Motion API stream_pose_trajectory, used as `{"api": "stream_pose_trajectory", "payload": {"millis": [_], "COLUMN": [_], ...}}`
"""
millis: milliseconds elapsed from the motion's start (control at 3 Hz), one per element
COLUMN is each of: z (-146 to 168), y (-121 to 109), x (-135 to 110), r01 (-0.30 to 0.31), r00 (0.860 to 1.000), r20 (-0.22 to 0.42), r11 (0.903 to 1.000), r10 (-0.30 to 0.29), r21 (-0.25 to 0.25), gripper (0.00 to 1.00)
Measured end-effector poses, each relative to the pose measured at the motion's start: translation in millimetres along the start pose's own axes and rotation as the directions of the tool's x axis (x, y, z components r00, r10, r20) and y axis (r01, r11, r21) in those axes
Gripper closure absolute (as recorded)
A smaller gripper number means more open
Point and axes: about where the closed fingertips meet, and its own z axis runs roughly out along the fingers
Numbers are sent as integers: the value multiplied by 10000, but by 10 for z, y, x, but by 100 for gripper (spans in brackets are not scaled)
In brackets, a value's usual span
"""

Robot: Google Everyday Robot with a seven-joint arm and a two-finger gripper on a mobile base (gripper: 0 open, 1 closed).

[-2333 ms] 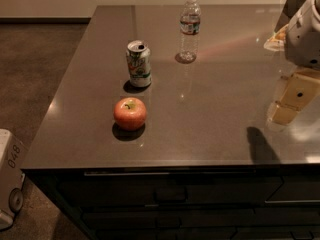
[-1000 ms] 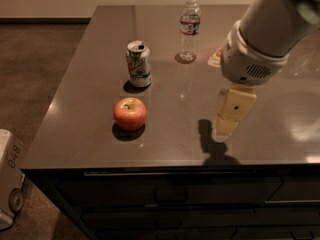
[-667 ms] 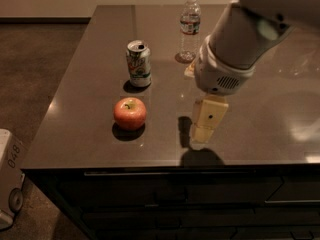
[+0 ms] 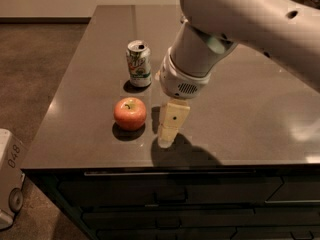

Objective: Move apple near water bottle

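The gripper's fingers [image 4: 168, 132] hang pointing down from the wide white wrist [image 4: 186, 82] of the arm, low over the dark bench [image 4: 250, 124] and close to its front edge. We see them side-on as one cream block, so we cannot tell how far open they are. Nothing shows in their grip. Their tip meets its own shadow on the bench as we look, but it does not touch the surface. The apple [image 4: 130, 113] sits on the bench just to the left of the fingers as we look, near them but apart, stem up. Beyond the apple, farther back and left of the fingers, a green-and-white can [image 4: 139, 63] stands upright.
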Motion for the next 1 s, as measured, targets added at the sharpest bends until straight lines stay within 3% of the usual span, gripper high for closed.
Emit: {"api": "stream_pose_trajectory", "payload": {"millis": [667, 1000], "z": [394, 483], "y": [-57, -65], "x": [-452, -566], "r01": [323, 421], "r00": [9976, 9964], "r20": [625, 764], "r11": [9985, 9975], "r10": [-294, -376], "r21": [-451, -572], "gripper": [0, 0]}}
